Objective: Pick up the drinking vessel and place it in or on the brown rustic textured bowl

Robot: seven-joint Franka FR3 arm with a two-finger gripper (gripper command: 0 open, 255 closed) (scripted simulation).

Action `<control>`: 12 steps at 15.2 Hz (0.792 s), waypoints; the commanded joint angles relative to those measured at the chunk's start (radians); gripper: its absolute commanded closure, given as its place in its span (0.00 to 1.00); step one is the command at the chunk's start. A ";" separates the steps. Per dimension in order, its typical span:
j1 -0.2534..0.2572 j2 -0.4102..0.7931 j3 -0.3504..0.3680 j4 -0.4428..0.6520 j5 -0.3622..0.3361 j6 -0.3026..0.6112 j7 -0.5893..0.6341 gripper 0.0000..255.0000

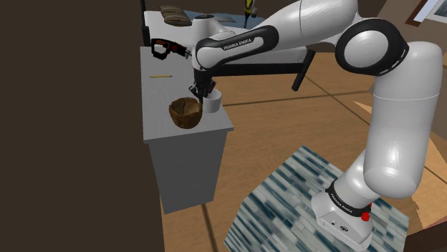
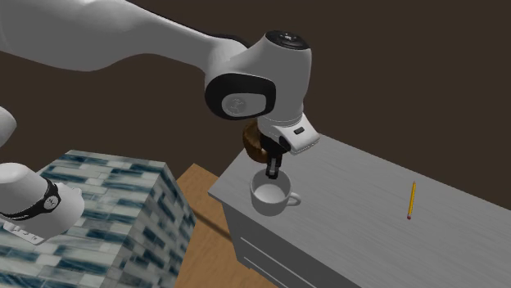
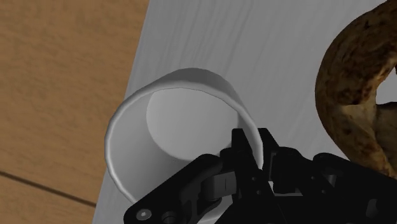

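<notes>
The grey cabinet top [image 1: 161,107] carries a brown bowl [image 1: 185,112]. A white cup [image 1: 213,102] stands just beside the bowl. A yellow pencil [image 1: 159,75] lies well apart from the bowl; beyond it, a red-and-black item [image 1: 166,48], possibly a tool.

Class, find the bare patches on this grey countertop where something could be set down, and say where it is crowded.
Free: the stretch of grey top between the white cup and the yellow pencil, and the strip beyond the pencil. Crowded: the corner where cup, brown bowl and gripper bunch together.
</notes>
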 commanded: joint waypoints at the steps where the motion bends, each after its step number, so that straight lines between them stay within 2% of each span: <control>1: 0.000 0.000 0.001 -0.003 0.001 -0.002 0.000 1.00; 3: 0.000 -0.002 0.001 -0.006 0.001 -0.001 0.000 1.00; 4: 0.016 0.023 0.002 0.007 -0.006 0.008 0.020 1.00; 12: 0.015 -0.016 0.008 0.057 0.006 -0.080 0.009 1.00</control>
